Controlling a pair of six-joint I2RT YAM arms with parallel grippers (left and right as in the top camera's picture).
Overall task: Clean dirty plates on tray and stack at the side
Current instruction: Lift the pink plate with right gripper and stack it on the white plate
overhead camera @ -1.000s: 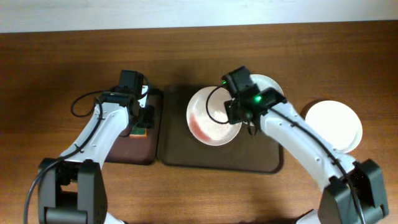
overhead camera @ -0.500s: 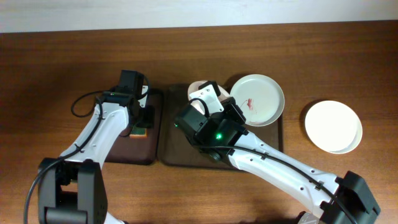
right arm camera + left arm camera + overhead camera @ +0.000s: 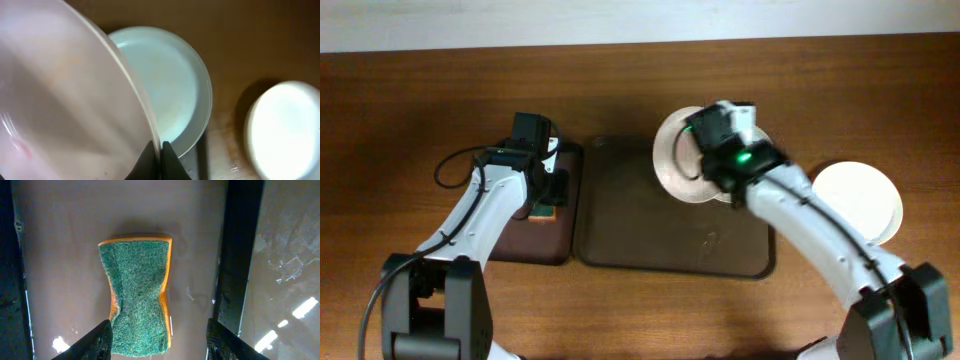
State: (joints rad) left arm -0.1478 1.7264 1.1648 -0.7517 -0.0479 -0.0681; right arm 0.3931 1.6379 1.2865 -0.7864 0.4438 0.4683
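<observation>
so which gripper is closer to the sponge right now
Left. The left gripper hangs open directly above the sponge, a finger on either side. The right gripper is away over the large tray, shut on the rim of a plate.

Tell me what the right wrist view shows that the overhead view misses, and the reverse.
Only the right wrist view shows the right gripper pinching the rim of the held plate. It also shows a second plate lying below, which is hard to make out from above under the right arm. Only the overhead view shows the left gripper over the sponge on the small tray, and the large tray as a whole. Both show the held plate and the white plate stack off to the right.
</observation>
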